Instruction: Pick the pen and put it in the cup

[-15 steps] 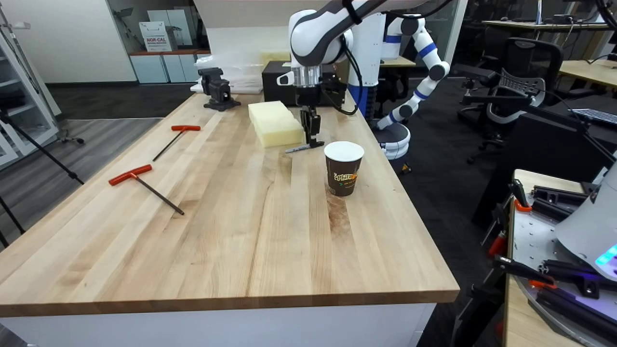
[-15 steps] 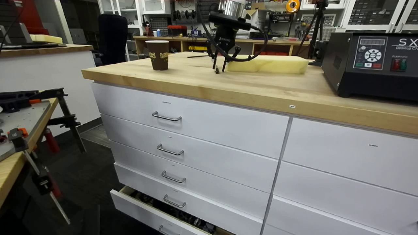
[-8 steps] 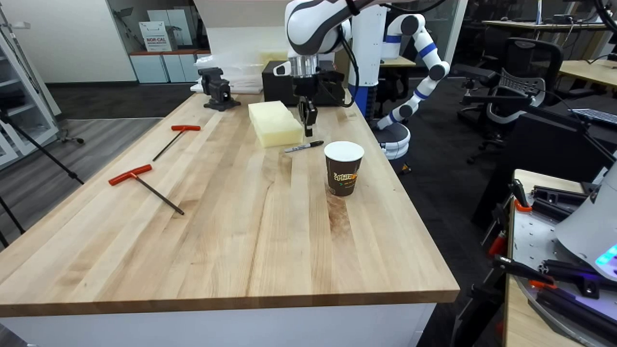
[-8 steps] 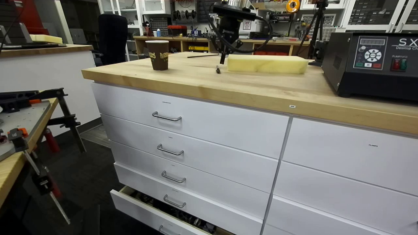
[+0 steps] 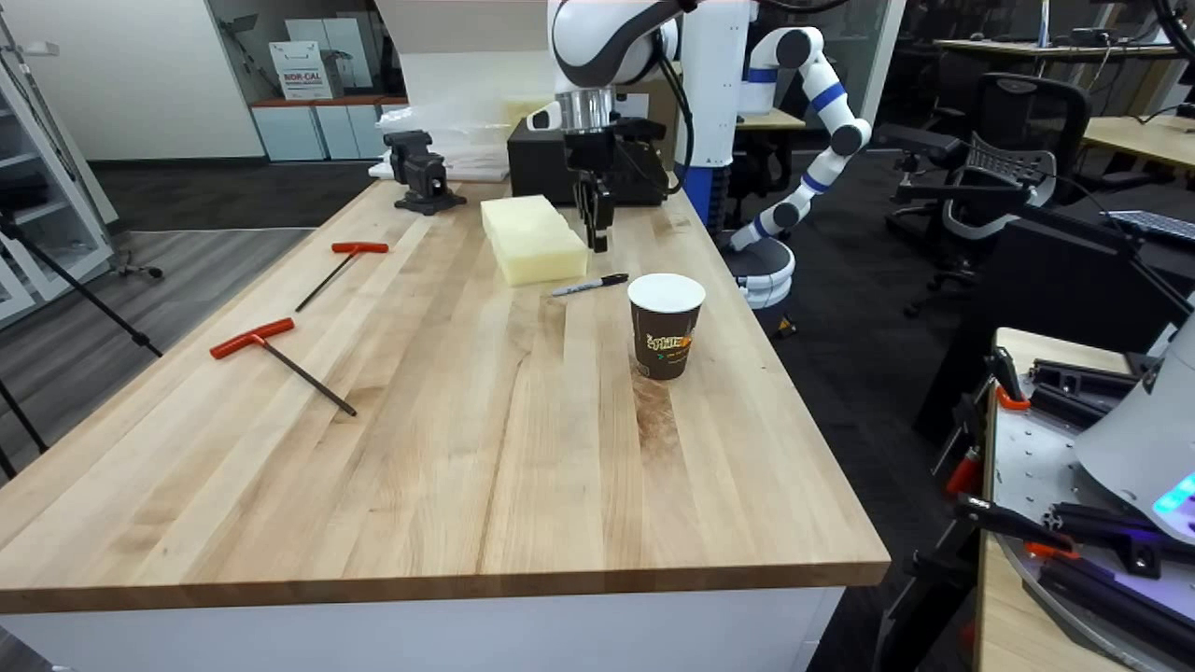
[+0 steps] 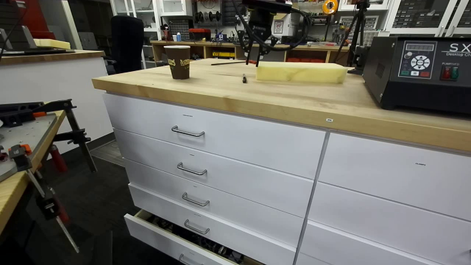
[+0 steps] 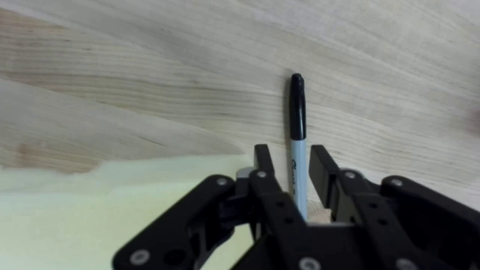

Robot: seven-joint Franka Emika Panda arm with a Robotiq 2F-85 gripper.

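In the wrist view, the black two-fingered gripper [image 7: 290, 155] stands with a clear gap between its fingers, and through that gap shows a thin pen [image 7: 298, 144] with a black cap and a pale grey barrel with dark lettering. The pen lies flat on the light wooden tabletop [image 5: 448, 467], below the fingers, near a rectangular block of pale yellow foam [image 5: 537, 243]. Well apart from it in an exterior view, the dark brown paper cup with a white rim [image 6: 179, 63] stands upright.

A second ago the fingers are down at the pen, covering part of its cap in an exterior view; now the gripper hangs well above the tabletop, and the pen shows there from end to end. Half a second ago the gripper is already up, but slightly lower than now. At that point, in an exterior view, the fingers look like a single dark tip; now two separate fingertips [image 6: 258, 62] can be made out.

The pen lies in almost the same spot as before. The cup and the foam block have not moved, nor have the two T-shaped tools with red handles and dark shafts [image 5: 254, 339], which lie across the tabletop from the cup.
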